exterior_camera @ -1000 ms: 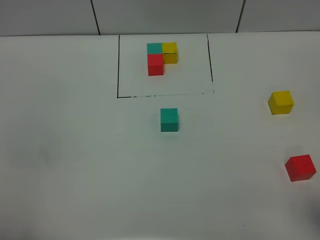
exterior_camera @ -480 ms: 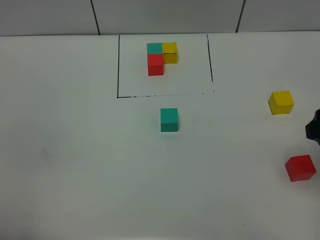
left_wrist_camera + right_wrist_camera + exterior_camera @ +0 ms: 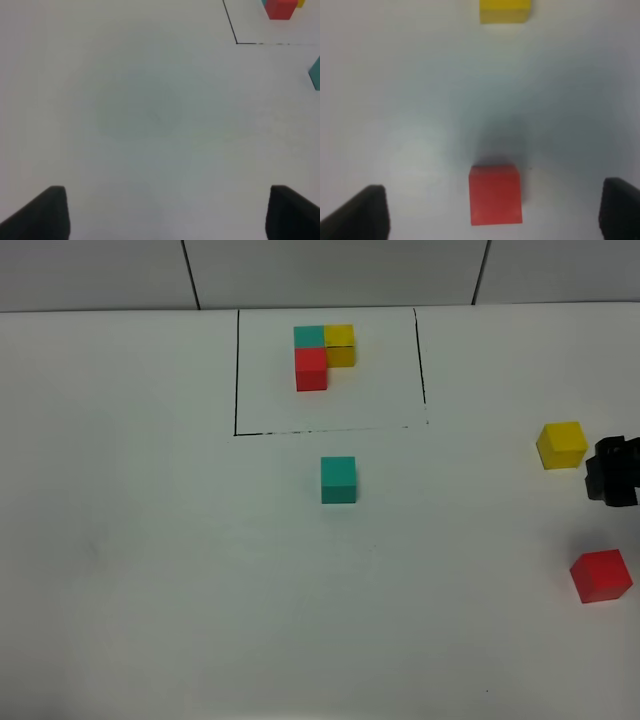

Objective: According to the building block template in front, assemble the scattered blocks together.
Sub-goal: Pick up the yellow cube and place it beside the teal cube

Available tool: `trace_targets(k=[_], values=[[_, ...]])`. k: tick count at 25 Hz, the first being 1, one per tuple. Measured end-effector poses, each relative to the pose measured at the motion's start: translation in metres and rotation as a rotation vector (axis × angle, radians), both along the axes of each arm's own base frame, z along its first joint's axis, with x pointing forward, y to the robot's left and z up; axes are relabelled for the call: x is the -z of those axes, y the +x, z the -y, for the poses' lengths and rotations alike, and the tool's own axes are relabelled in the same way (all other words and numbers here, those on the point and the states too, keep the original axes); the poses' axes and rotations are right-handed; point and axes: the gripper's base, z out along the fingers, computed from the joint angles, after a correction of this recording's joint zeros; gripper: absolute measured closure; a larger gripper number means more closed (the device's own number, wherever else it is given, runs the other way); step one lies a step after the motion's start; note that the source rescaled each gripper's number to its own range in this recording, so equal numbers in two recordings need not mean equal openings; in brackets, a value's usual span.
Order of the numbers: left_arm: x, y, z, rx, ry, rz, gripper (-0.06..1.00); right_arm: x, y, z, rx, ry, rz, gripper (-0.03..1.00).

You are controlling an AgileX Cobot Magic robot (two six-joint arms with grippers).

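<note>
Exterior high view catches only the dark tip of the right gripper (image 3: 611, 472), reaching in from the right edge just beside the yellow cube (image 3: 562, 444) and above the red cube (image 3: 601, 575) in that picture. Its fingers (image 3: 370, 215) are spread wide and grip nothing; the wrist camera looks down on the red cube lying between them, clear of both, with the yellow cube farther ahead. The left gripper (image 3: 167, 215) is likewise spread and empty (out of the high view altogether), its arm held over bare table (image 3: 140, 115). The teal cube (image 3: 338, 480) sits mid-table, well apart from the other two, just below the black frame (image 3: 236, 370). Inside the frame stands the template (image 3: 322, 355), at the far edge: teal and yellow side by side, red in front of the teal.
</note>
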Motion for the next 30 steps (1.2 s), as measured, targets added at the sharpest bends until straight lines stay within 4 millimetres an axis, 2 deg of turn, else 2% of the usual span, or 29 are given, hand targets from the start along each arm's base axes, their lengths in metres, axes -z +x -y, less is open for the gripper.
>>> trace_targets(k=[7, 15, 21, 25, 30], values=[[0.0, 0.0, 0.0, 0.0, -0.001, 0.0, 0.2, 0.002, 0.006, 0.0, -0.004, -0.005, 0.032, 0.25], [0.0, 0.0, 0.0, 0.0, -0.001, 0.0, 0.2, 0.011, 0.012, 0.002, -0.016, -0.027, 0.012, 0.13], [0.0, 0.0, 0.0, 0.0, -0.001, 0.0, 0.2, 0.018, 0.018, 0.005, -0.033, -0.072, -0.002, 0.12], [0.0, 0.0, 0.0, 0.0, -0.001, 0.0, 0.2, 0.021, 0.031, 0.007, -0.035, -0.093, -0.02, 0.12], [0.0, 0.0, 0.0, 0.002, 0.001, 0.001, 0.2, 0.023, 0.057, 0.007, -0.036, -0.098, -0.043, 0.12]])
